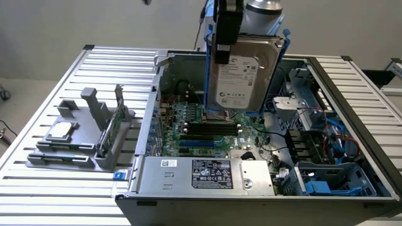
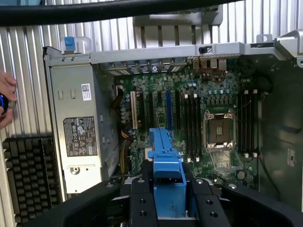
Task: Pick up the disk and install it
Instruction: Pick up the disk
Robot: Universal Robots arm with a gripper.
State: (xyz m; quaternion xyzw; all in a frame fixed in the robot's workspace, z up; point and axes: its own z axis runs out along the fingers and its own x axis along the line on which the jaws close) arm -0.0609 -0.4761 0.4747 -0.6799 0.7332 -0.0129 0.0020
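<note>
The disk (image 1: 242, 75), a silver-grey hard drive with a pale label and a blue bracket along its edges, hangs upright over the open computer case (image 1: 148, 117). My gripper (image 1: 229, 42) is shut on its upper end, one black finger lying across the label side. In the wrist view the blue bracket (image 2: 166, 165) sits clamped between my two black fingers (image 2: 142, 203), and my gripper (image 2: 169, 201) looks down on the motherboard (image 2: 199, 118).
A grey holder (image 1: 94, 155) on the exterior view's left carries a small square chip (image 1: 61, 131) and a green card (image 1: 113, 127). Inside the case are the power supply (image 1: 204, 174) and a drive bay with blue parts (image 1: 326, 181). A person's hand (image 2: 5, 101) and a black keyboard lie beside the case.
</note>
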